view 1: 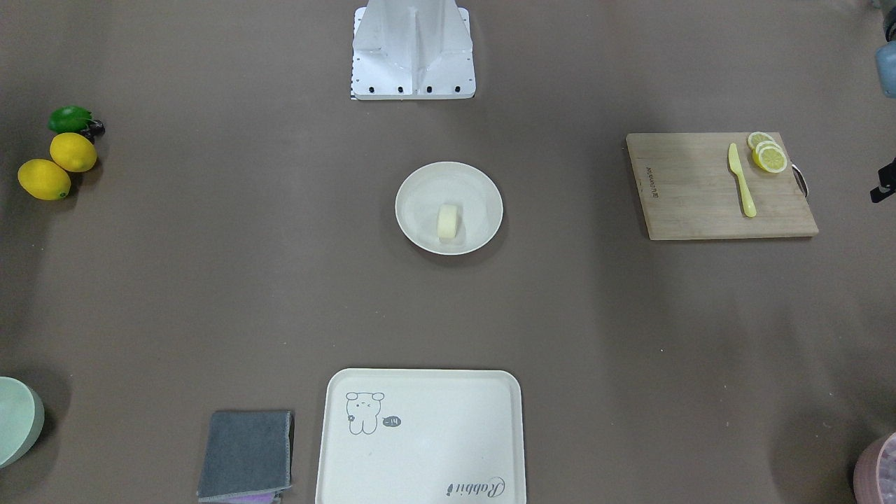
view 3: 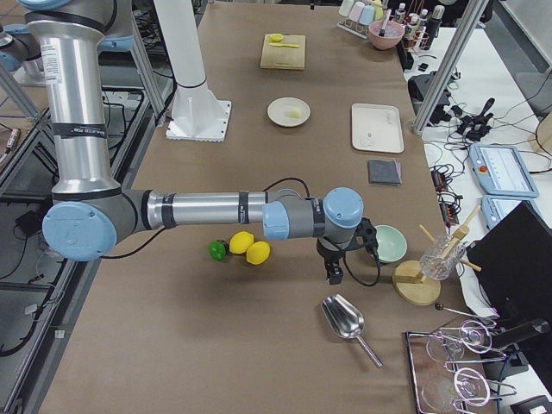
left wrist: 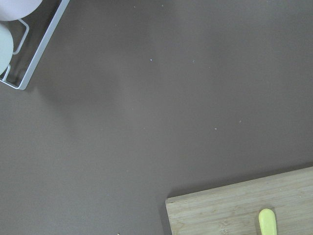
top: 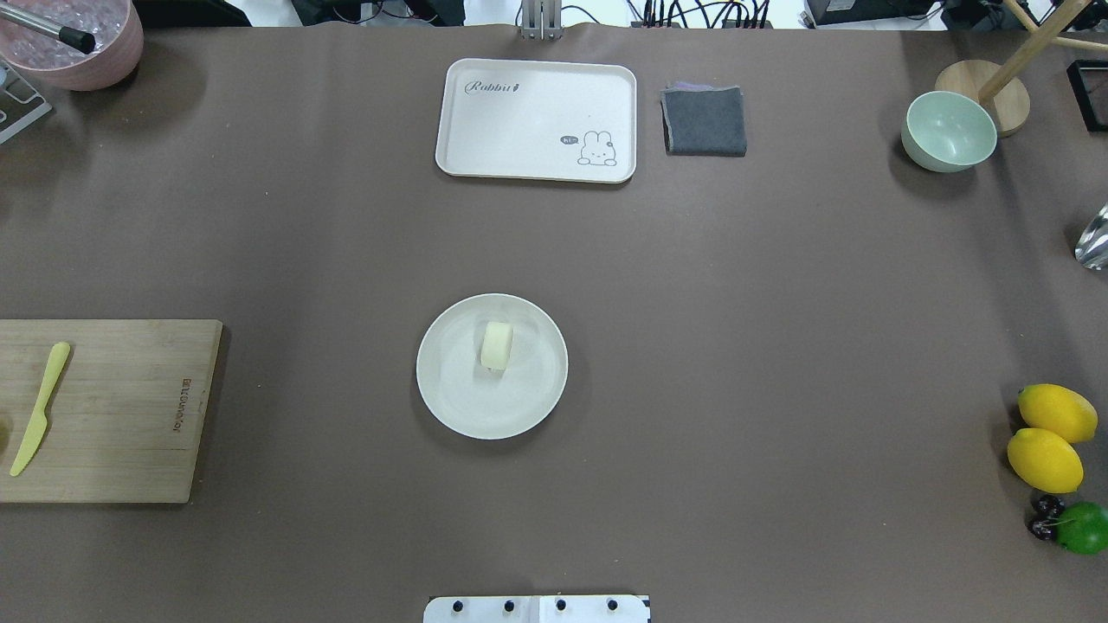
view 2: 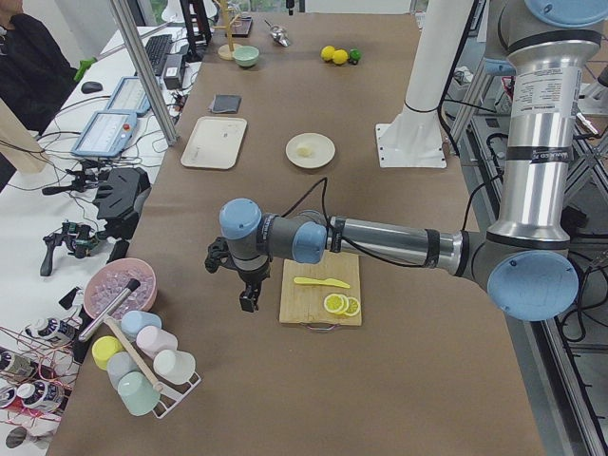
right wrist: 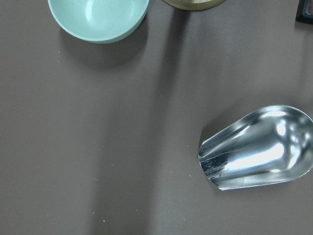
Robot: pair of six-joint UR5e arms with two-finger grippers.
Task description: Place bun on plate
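The bun (view 1: 448,222) (top: 496,345), a small pale cream cylinder, lies on its side inside the round cream-white plate (view 1: 484,194) (top: 467,400) at the table's middle. Neither gripper is near it. My left gripper (view 2: 249,300) hangs over bare table beside the cutting board at the table's left end. My right gripper (view 3: 333,274) hangs at the right end between the green bowl and the metal scoop. Both grippers show clearly only in the side views, so I cannot tell whether they are open or shut. The wrist views show no fingers.
A wooden cutting board (top: 130,407) holds a yellow knife (top: 39,407) and lemon slices (view 1: 768,155). On the far side lie a cream tray (top: 519,121) and a grey cloth (top: 705,121). Two lemons (top: 1047,437), a lime, a green bowl (top: 948,131) and a metal scoop (right wrist: 257,149) sit at the right end.
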